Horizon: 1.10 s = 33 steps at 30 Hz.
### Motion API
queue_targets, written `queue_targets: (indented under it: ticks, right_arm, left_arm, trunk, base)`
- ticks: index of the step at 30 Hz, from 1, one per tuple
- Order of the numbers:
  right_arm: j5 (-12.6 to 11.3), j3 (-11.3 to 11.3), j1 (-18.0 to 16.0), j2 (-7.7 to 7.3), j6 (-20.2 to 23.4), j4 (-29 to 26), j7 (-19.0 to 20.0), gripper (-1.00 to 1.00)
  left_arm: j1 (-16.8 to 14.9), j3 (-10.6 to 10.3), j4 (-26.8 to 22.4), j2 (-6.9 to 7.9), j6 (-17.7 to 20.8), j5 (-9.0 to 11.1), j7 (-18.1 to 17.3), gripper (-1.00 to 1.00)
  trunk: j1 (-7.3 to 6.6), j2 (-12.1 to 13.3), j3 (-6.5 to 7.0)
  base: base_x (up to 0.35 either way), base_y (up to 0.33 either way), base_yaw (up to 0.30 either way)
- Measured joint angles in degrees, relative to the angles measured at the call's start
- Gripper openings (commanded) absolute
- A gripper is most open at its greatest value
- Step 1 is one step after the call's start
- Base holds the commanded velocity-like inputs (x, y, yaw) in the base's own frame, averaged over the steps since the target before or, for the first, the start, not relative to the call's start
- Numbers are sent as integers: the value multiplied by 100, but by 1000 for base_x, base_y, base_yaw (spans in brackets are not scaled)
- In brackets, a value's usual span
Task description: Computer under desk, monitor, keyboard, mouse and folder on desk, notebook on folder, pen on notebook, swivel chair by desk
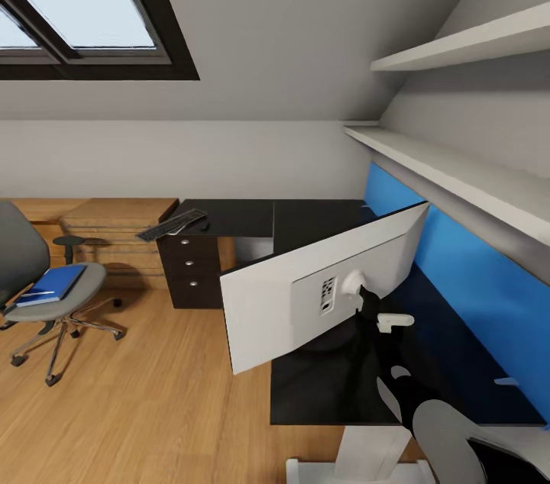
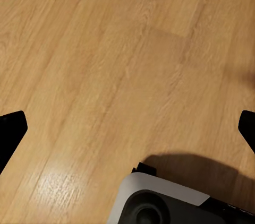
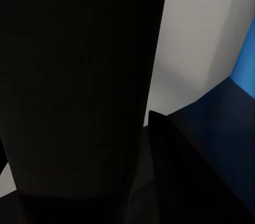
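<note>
- Head view: the monitor point(image 1: 305, 293) is held up off the glossy black table point(image 1: 321, 221), its white back towards us, tilted, with the stand hidden behind the arm.
- The right arm point(image 1: 397, 385) reaches up to the back of the monitor, and the right gripper point(image 1: 365, 299) sits at the round mount; whether its fingers are clamped or apart, I cannot tell from here.
- The keyboard point(image 1: 173, 224) lies at an angle on the far left end of the table, over the dark drawer unit point(image 1: 191, 270).
- Over on the left, the swivel chair point(image 1: 46, 293) stands on the wood floor point(image 1: 137, 408), well apart from the table, and the blue folder point(image 1: 53, 284) rests on its seat with a thin white pen point(image 1: 34, 294) on top.
- A blue wall panel point(image 1: 473, 278) runs behind the table, with white shelves point(image 1: 458, 163) above it.
- Left wrist view: the left gripper point(image 2: 127, 128) hangs over the floor, dark fingertips point(image 2: 10, 128) spread wide apart and holding nothing; the robot's grey base point(image 2: 159, 203) shows below.
- Right wrist view: a big dark surface up close, with a white wall and a sliver of blue panel beside it.
</note>
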Motion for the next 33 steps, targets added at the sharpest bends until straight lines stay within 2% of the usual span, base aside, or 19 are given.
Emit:
queue_targets:
  ticks: [2, 5, 9, 14, 16, 33]
  right_arm:
    - [55, -87, 5, 32, -26, 0, -25, -100]
    - [46, -86, 4, 123, -38, 0, -29, -100]
    - [20, 7, 5, 127, -37, 8, -36, -100]
    - [198, -129, 2, 121, -23, -1, -17, -100]
    - [434, -352, -1, 124, -19, -8, -5, -100]
    - [2707, -2832, -1, 318, -457, 10, 165, -100]
  left_arm:
    - [1, -2, -12, -33, -31, 3, 8, 100]
    - [0, 0, -12, -105, -102, 5, 8, 100]
    - [0, 1, -13, -117, -106, 5, 8, 100]
    - [0, 0, -11, -115, -175, 6, 0, 100]
    - [0, -1, -11, -115, -182, 6, -2, 100]
    - [0, -1, -14, -123, -196, 7, -3, 100]
  trunk:
    - [0, 2, 0]
    - [1, 3, 0]
    - [1, 4, 0]
    - [0, 2, 1]
    - [0, -1, 2]
    - [-1, -3, 2]
  base:
    - [0, 0, 0]
    - [0, 0, 0]
    - [0, 0, 0]
    - [0, 0, 0]
    - [0, 0, 0]
    - [0, 0, 0]
